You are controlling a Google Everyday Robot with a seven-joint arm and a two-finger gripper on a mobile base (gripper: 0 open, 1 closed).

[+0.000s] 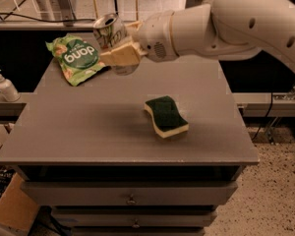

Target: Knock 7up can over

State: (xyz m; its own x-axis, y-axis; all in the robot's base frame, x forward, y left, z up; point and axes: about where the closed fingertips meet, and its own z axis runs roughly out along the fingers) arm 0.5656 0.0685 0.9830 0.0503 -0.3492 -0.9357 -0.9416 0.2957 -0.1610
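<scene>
Camera view: gripper [121, 53] hangs over the back edge of the surface [88, 132], jaws clamped round the 7up can [108, 28], which is upright-ish with its top tilting left.

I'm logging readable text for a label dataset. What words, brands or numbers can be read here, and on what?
"dang", seen upside down, on the green snack bag; its smaller print is too small to read.
On the 7up can, clamped in the gripper over the back edge of the table: lettering too blurred to read.
On the pump bottle and the sponge: nothing readable.
</scene>
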